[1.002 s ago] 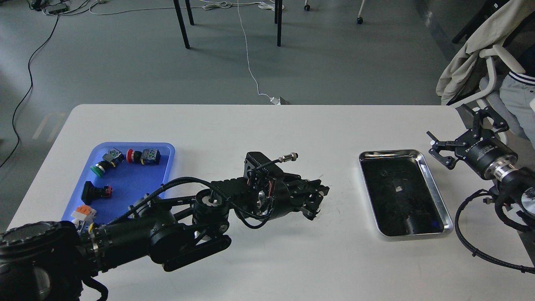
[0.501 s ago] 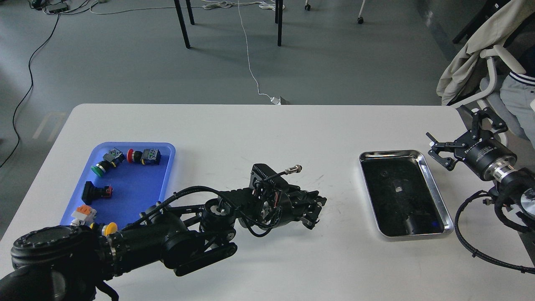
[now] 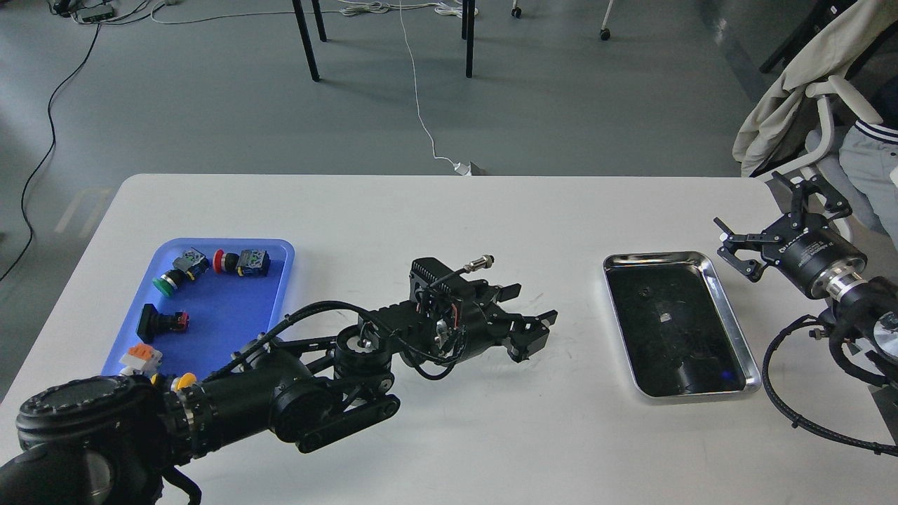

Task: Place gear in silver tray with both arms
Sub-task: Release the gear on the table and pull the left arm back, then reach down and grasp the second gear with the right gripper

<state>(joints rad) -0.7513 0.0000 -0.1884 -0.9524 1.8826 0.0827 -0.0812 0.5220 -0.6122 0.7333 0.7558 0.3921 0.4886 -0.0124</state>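
inspector: your silver tray holds nothing yet, lying well right of your left gripper, whose fingers are spread with nothing between them. the right gripper is likewise spread and empty, just beyond the tray's right edge.

operator: counts?

inspector: two trays, one silver, one blue tray behind the left gripper holding about six parts.

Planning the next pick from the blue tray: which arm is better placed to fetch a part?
Left, probably. The left gripper is open and empty at mid-table, nearer the blue tray; the right gripper sits beyond the silver tray.
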